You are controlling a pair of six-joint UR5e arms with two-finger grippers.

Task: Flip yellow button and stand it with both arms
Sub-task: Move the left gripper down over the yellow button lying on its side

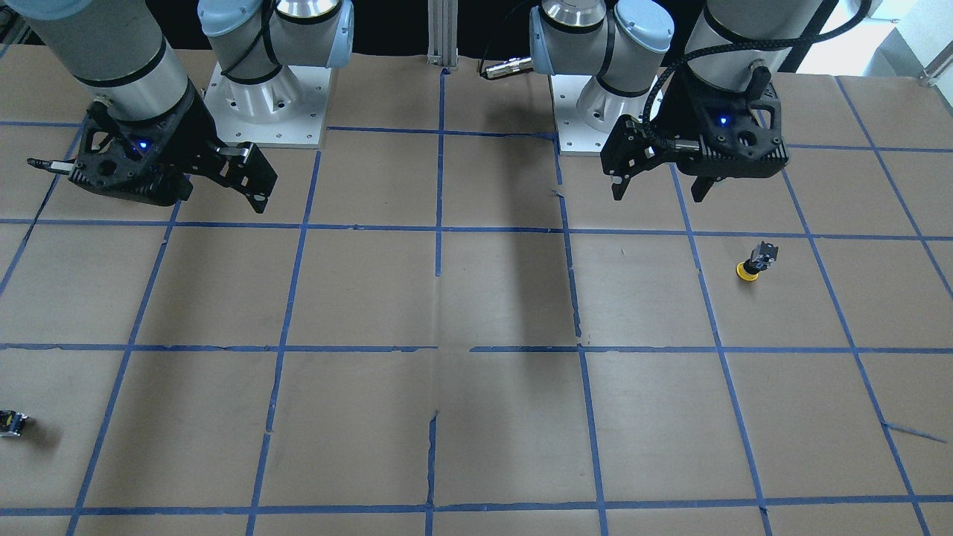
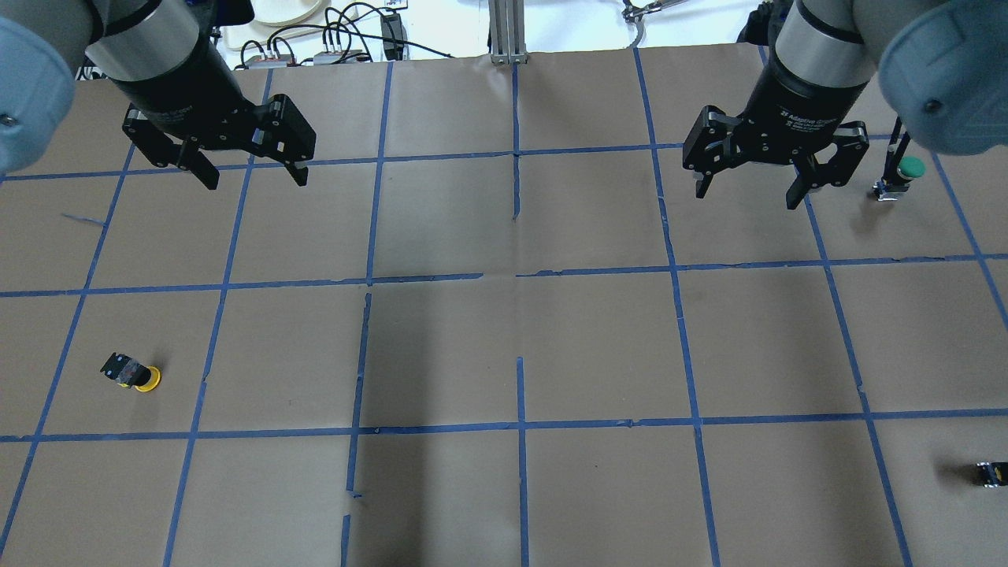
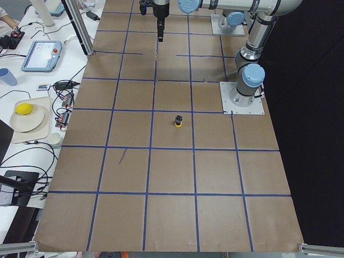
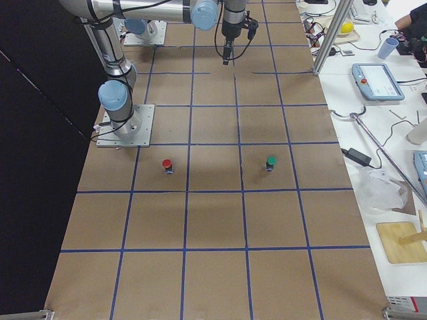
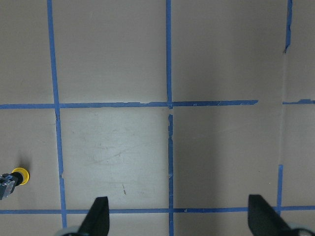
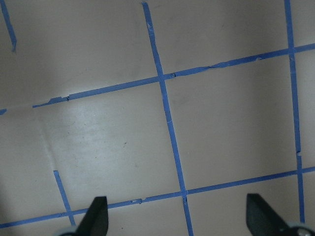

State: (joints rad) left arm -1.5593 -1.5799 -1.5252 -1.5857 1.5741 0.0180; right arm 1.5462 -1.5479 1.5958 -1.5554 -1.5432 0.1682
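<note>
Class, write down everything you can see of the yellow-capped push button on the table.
The small push button with a round yellow cap has a blocky, plastic-looking black-and-grey body. It seems to rest upside down, cap on the brown paper-covered table, body uppermost. It stands alone inside a blue-taped square on the robot's left side; nothing else touches it.

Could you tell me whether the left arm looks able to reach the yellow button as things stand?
Probably yes. The yellow button lies in the open on the table, nothing stands between it and the left gripper, and the fingers are spread wide and empty.
</note>
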